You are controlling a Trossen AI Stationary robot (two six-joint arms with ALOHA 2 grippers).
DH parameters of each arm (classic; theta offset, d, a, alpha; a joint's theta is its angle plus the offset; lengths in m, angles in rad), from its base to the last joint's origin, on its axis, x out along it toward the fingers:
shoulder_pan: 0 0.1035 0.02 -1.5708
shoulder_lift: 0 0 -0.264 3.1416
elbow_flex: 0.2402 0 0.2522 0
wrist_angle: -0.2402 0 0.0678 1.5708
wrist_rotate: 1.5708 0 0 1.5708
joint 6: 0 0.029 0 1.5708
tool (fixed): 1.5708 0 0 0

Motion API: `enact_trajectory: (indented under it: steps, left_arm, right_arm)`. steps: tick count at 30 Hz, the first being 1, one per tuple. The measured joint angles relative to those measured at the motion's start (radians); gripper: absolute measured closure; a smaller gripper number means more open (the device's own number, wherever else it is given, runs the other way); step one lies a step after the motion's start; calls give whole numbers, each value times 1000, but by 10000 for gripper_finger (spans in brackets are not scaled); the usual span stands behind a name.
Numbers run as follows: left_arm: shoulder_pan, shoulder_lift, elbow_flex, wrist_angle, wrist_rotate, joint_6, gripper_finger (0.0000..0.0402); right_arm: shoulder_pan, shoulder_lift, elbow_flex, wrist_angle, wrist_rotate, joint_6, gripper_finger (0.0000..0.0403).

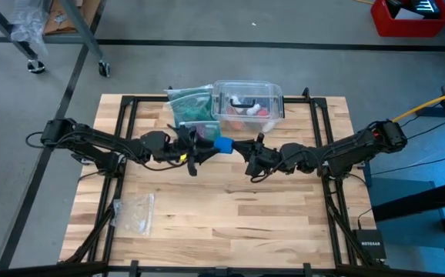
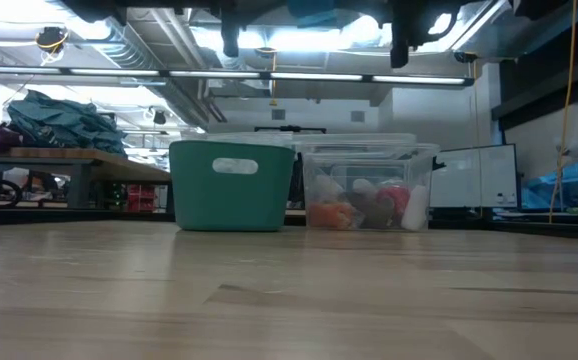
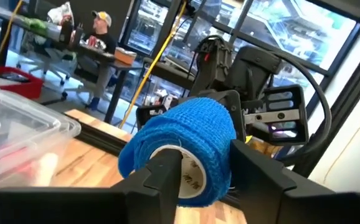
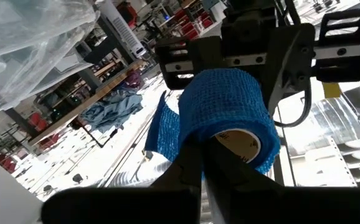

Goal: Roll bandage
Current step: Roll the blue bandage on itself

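Observation:
The bandage (image 1: 222, 144) is a bright blue roll on a white core, held in the air above the middle of the table between both arms. My left gripper (image 1: 207, 146) comes from the table's left and is shut on the roll (image 3: 186, 134). My right gripper (image 1: 244, 151) comes from the right, its fingers together at the roll's other end (image 4: 230, 102). A short loose tail (image 4: 164, 130) hangs off the roll's side. My left gripper pinches the roll between its two fingers, one finger (image 3: 164, 171) across the core end (image 3: 189, 177), the other (image 3: 255, 171) against the blue wrap. The fingers come about level from the table's left. The roll is lifted clear of the table. My right gripper has its shut fingers (image 4: 195, 165) at the rim of the roll's end beside the white core (image 4: 239, 143), coming about level from the table's right. The fingers themselves hide the place of contact, so whether they pinch the wrap or the core wall I cannot tell.
At the table's far edge stand a teal bin (image 1: 192, 108) and a clear plastic box (image 1: 249, 104) with small items. A clear zip bag (image 1: 134, 211) lies near the left front. Bare wood lies under the arms. People sit at desks beyond the table (image 3: 99, 28).

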Motion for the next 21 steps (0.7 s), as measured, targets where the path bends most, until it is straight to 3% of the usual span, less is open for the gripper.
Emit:
enact_trajectory:
  steps: [11,21]
  left_arm:
    - [0,0,0,2,66,71,386]
    - [1,-1,0,9,44,90,396]
  right_arm:
    - [0,0,0,-5,-29,5,393]
    - [0,0,0,3,0,160,327]
